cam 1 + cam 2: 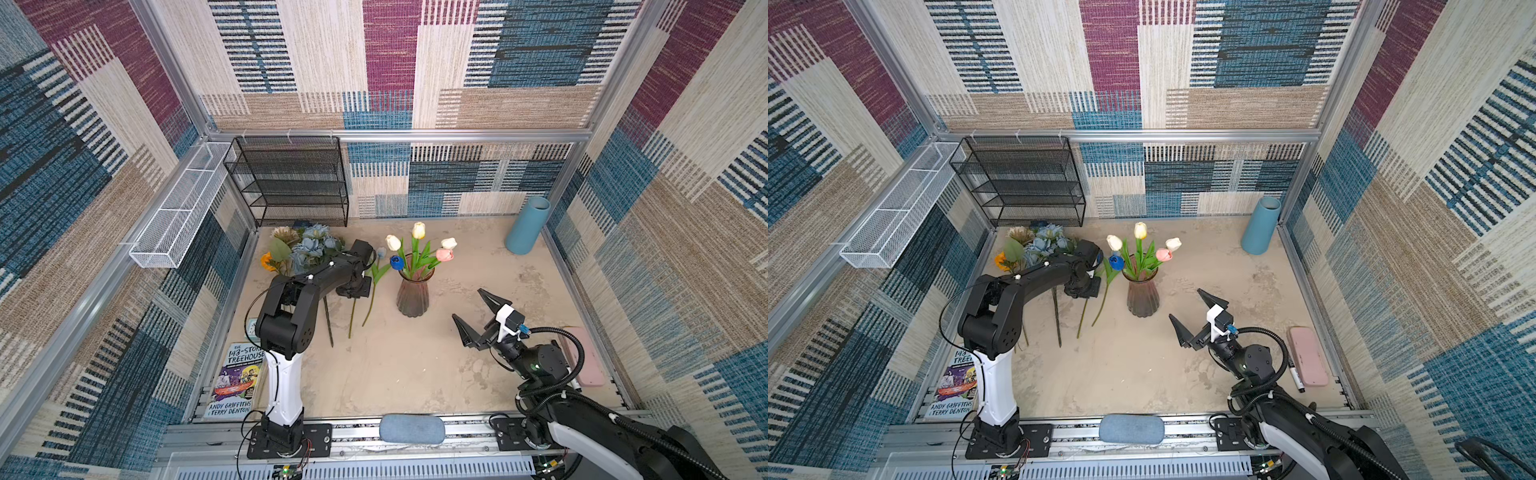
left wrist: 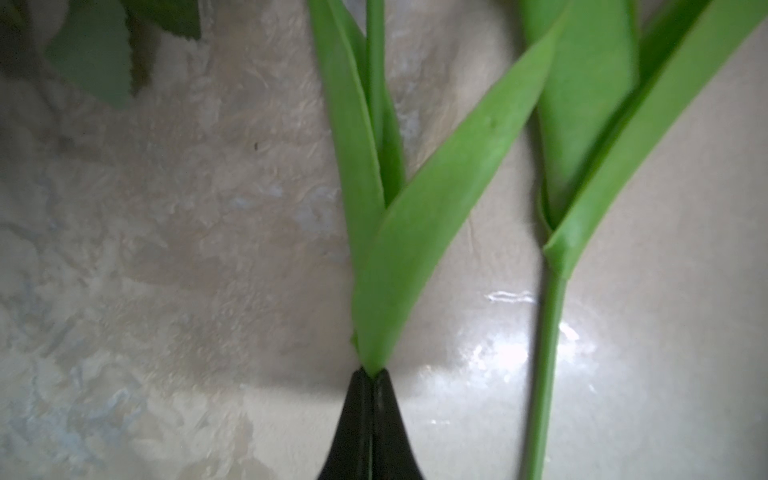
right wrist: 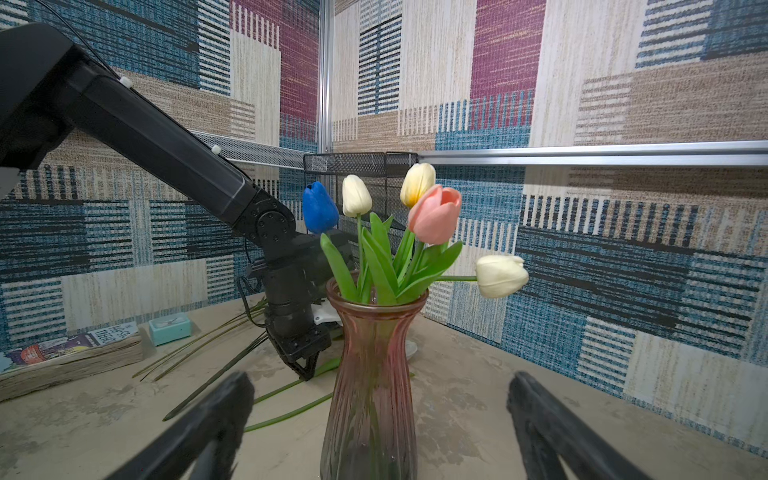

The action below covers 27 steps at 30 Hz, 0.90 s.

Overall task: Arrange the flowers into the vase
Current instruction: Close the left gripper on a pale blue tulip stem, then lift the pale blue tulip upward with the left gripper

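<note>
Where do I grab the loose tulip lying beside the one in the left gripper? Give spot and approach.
Take the loose tulip on its bare stem just below the leaf fork, probably from straight above, jaws across it: it lies flat on the table, and leaves spread wide past the fork.
</note>
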Each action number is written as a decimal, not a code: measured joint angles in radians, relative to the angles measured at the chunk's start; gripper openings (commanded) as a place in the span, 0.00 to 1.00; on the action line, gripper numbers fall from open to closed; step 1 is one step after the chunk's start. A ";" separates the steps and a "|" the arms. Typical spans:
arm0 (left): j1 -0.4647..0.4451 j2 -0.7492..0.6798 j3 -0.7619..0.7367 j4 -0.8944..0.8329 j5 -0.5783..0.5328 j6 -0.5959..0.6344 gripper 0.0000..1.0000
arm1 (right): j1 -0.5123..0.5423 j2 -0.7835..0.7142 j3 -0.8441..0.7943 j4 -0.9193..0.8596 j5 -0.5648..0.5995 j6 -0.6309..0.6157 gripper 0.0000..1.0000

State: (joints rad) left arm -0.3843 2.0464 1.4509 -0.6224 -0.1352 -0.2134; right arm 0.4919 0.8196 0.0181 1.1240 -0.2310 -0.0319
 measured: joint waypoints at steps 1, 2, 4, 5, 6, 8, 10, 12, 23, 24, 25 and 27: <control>0.000 -0.002 -0.001 0.001 0.000 0.000 0.00 | 0.000 0.000 0.000 0.000 0.001 0.000 0.99; 0.000 -0.005 -0.003 0.001 0.000 0.000 0.00 | 0.000 0.000 0.000 0.000 0.004 0.000 0.99; 0.001 -0.019 -0.010 -0.006 -0.001 0.000 0.00 | 0.000 0.000 0.000 0.000 0.006 0.000 0.99; 0.001 -0.033 -0.016 -0.008 0.000 0.000 0.00 | 0.000 0.000 0.000 0.000 0.006 0.000 0.99; 0.001 -0.053 -0.025 -0.008 0.001 0.000 0.00 | 0.000 0.000 0.000 0.000 0.006 0.000 0.99; 0.003 -0.109 -0.050 0.006 0.008 0.000 0.00 | 0.000 0.000 0.000 0.000 0.007 0.000 0.99; 0.003 -0.187 -0.093 0.039 0.011 0.000 0.00 | 0.000 0.000 -0.001 0.000 0.008 0.000 0.99; 0.002 -0.288 -0.156 0.088 0.026 -0.001 0.00 | 0.000 0.000 -0.002 0.000 0.013 0.000 0.99; -0.005 -0.841 -0.455 0.466 0.072 -0.014 0.00 | 0.000 -0.006 -0.005 0.000 0.018 0.000 0.99; -0.009 -0.888 -0.482 0.507 0.076 -0.006 0.00 | 0.000 -0.006 -0.005 0.000 0.018 0.000 0.99; -0.016 -0.932 -0.505 0.545 0.087 0.004 0.00 | 0.000 -0.003 -0.005 0.000 0.018 0.000 0.99; -0.045 -1.012 -0.539 0.623 0.114 0.038 0.00 | 0.000 0.004 -0.005 0.000 0.018 0.000 0.99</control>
State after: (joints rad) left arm -0.4290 1.0348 0.9119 0.0002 -0.0208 -0.1757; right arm 0.4915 0.8234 0.0128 1.1244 -0.2131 -0.0315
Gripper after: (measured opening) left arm 0.064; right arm 0.990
